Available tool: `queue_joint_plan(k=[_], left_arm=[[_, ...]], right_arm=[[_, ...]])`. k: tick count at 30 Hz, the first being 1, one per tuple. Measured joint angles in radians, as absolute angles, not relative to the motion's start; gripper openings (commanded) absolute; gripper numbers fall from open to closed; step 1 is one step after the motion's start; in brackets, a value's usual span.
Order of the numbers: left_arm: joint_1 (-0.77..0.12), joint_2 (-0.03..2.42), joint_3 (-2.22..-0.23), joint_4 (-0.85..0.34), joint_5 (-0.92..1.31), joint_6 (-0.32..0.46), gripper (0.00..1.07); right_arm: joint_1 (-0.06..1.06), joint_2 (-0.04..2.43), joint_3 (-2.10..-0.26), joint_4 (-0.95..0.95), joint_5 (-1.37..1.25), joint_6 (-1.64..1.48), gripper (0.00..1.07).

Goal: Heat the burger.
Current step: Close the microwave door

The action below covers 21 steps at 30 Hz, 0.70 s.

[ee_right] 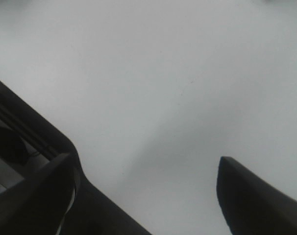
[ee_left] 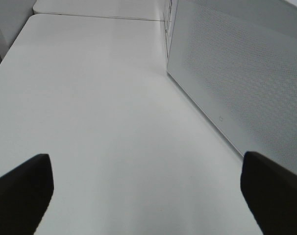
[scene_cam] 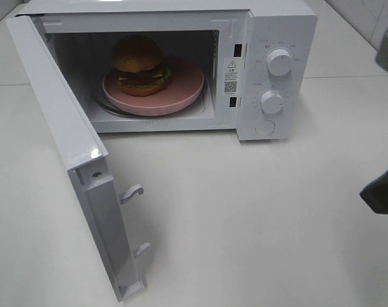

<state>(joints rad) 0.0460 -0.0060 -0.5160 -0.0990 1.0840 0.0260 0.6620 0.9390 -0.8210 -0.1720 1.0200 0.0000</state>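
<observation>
Burger (scene_cam: pixel 137 61): on the pink plate (scene_cam: pixel 184 89), inside the microwave (scene_cam: pixel 280 25).
Door (scene_cam: pixel 56 121): wide open.
Left gripper (ee_left: pixel 147 193): jaws apart, empty, near the door.
Right gripper (ee_right: pixel 146 193): jaws apart, empty.
Risk: a glancing push may slide the microwave — the door may then fail to latch.

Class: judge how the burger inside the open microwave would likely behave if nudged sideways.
The burger is tall and stacked in layers, so a nudge near the top would probably tip it or shear the layers apart. Its domed top looks smooth, so a grip there may slip. It sits on a pink plate, which might slide along with it.
</observation>
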Motion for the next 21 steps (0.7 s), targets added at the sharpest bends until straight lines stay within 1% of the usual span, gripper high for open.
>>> queue_joint_plan(k=[5, 7, 8, 9, 10, 11, 12, 13, 15, 16, 18, 20, 21], left_arm=[[0.046, -0.006, -0.516, -0.099, 1.084, 0.026, 0.95], [0.046, -0.006, -0.516, -0.099, 1.084, 0.026, 0.95], [0.046, -0.006, -0.516, -0.099, 1.084, 0.026, 0.95], [0.046, -0.006, -0.516, -0.099, 1.084, 0.026, 0.95], [0.046, -0.006, -0.516, -0.099, 1.084, 0.026, 0.95], [0.046, -0.006, -0.516, -0.099, 1.084, 0.026, 0.95], [0.046, -0.006, -0.516, -0.099, 1.084, 0.026, 0.95], [0.046, -0.006, -0.516, -0.099, 1.084, 0.026, 0.95], [0.046, -0.006, -0.516, -0.099, 1.084, 0.026, 0.95], [0.046, -0.006, -0.516, -0.099, 1.084, 0.026, 0.95], [0.046, -0.006, -0.516, -0.099, 1.084, 0.026, 0.95], [0.046, -0.006, -0.516, -0.099, 1.084, 0.026, 0.95], [0.046, -0.006, -0.516, -0.099, 1.084, 0.026, 0.95]], right_arm=[[0.662, 0.869, -0.763, -0.182, 1.021, 0.040, 0.76], [0.643, 0.839, -0.729, -0.184, 1.022, 0.062, 0.76], [0.623, 0.825, -0.715, -0.184, 1.022, 0.068, 0.76], [0.570, 0.797, -0.692, -0.186, 1.017, 0.079, 0.76], [0.570, 0.797, -0.692, -0.186, 1.017, 0.079, 0.76], [0.542, 0.781, -0.681, -0.186, 1.014, 0.079, 0.76], [0.492, 0.748, -0.666, -0.186, 1.015, 0.079, 0.76], [0.492, 0.748, -0.666, -0.186, 1.015, 0.079, 0.76], [0.426, 0.688, -0.652, -0.190, 1.012, 0.086, 0.76], [0.426, 0.688, -0.652, -0.190, 1.012, 0.086, 0.76], [0.371, 0.619, -0.641, -0.191, 1.012, 0.102, 0.76], [0.358, 0.597, -0.640, -0.191, 1.013, 0.107, 0.76], [0.327, 0.540, -0.638, -0.188, 1.010, 0.112, 0.76]])
